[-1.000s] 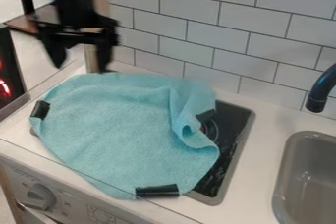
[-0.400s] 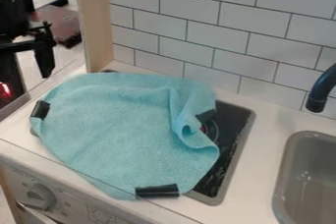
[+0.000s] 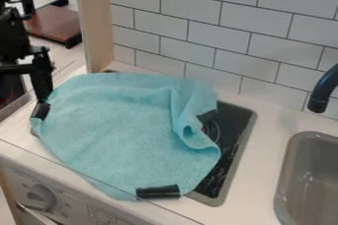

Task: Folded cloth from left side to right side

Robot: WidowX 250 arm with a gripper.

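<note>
Hovering at the cloth's (image 3: 125,130) left edge

The gripper (image 3: 23,87) is hanging by the black tab (image 3: 40,111) there; its jaws are standing open, exactly how wide I cannot tell, nor whether they are touching the cloth; that cloth is covering much of the hob (image 3: 232,135), its right side bunching into a fold; the sink (image 3: 314,169) is sitting further right, near the tap (image 3: 320,95).

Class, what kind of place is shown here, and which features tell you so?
It looks like a toy or mock kitchen: a dark stovetop partly under the cloth, a grey sink with a dark faucet, and white wall tiles behind.
</note>
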